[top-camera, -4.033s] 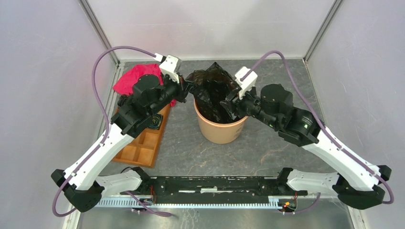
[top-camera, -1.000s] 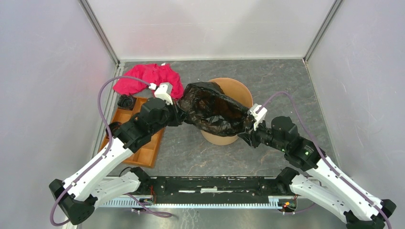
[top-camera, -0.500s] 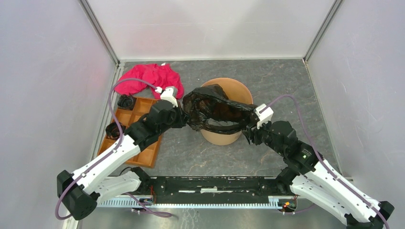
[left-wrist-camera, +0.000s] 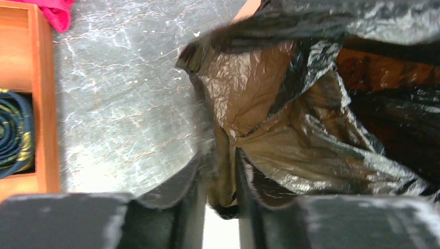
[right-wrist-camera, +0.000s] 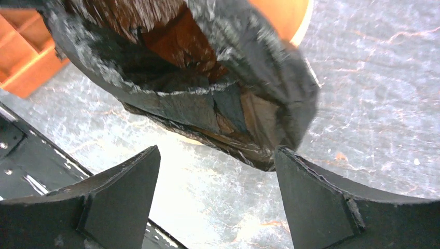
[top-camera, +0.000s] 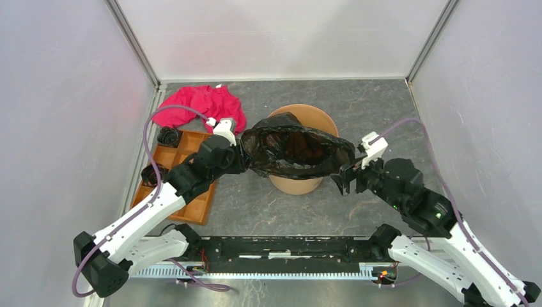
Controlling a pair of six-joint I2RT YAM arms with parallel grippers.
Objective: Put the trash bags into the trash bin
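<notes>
The black trash bag (top-camera: 294, 152) is spread open over the near half of the terracotta trash bin (top-camera: 317, 118), its mouth draped across the rim. My left gripper (top-camera: 243, 155) is starting to open on the bag's left edge; in the left wrist view the plastic (left-wrist-camera: 290, 135) is still between my fingers (left-wrist-camera: 176, 197). My right gripper (top-camera: 345, 179) is open, just off the bag's right edge. In the right wrist view the bag (right-wrist-camera: 218, 98) hangs ahead of the spread fingers (right-wrist-camera: 311, 202), touching none that I can see, with the bin rim (right-wrist-camera: 290, 21) behind.
An orange-brown compartment tray (top-camera: 185, 203) lies left of the bin, with dark coiled rolls (top-camera: 169, 135) in it. A red cloth (top-camera: 201, 104) lies at the back left. The arm rail runs along the near edge (top-camera: 287, 249).
My right gripper has let go of the bag's right edge, opened, and drawn back to the right. The bag's mouth has settled wider over the bin. The left gripper has begun to open.
</notes>
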